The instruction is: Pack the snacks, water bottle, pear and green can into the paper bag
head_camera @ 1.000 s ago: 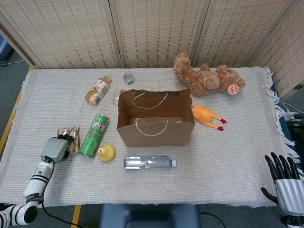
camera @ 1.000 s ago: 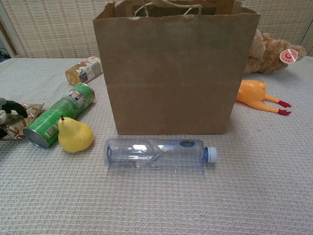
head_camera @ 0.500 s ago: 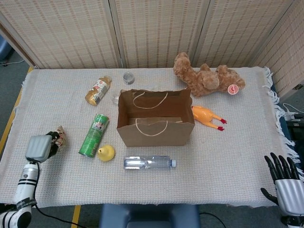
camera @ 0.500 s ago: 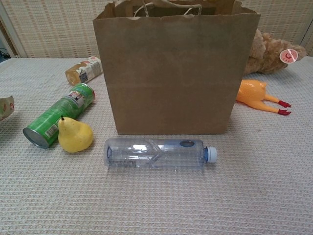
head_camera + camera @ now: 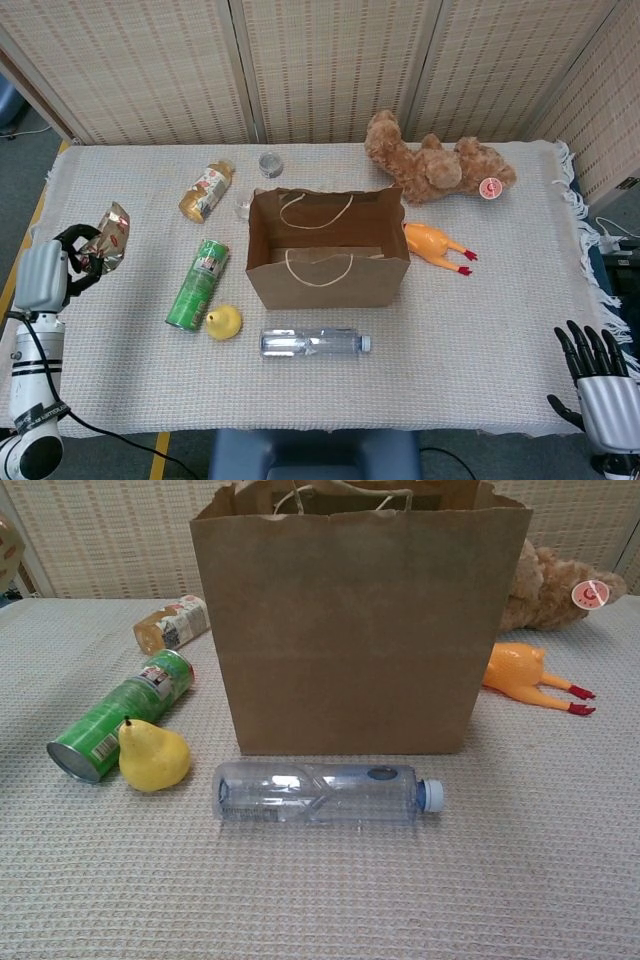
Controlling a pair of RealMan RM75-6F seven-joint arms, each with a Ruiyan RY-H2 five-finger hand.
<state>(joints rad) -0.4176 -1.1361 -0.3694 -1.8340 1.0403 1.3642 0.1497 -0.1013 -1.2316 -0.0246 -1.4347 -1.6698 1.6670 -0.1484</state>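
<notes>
My left hand (image 5: 48,275) holds a crinkly snack packet (image 5: 110,233) lifted above the table's left edge; a sliver of the snack packet (image 5: 7,542) shows at the chest view's left border. The open paper bag (image 5: 326,250) stands upright mid-table. The green can (image 5: 198,285) lies on its side left of the bag, the yellow pear (image 5: 223,321) beside its near end. The clear water bottle (image 5: 314,342) lies in front of the bag. A labelled bottle (image 5: 206,190) lies behind the can. My right hand (image 5: 595,385) hovers at the front right corner, fingers spread, holding nothing.
A brown teddy bear (image 5: 437,165) and a rubber chicken (image 5: 436,246) lie right of the bag. A small round lid (image 5: 270,162) sits behind the bag. The table (image 5: 500,330) wears a woven cloth. Screens stand behind.
My left hand has lifted the snack packet off the cloth beside the can and carried it up and toward the left edge. Right hand unmoved.
</notes>
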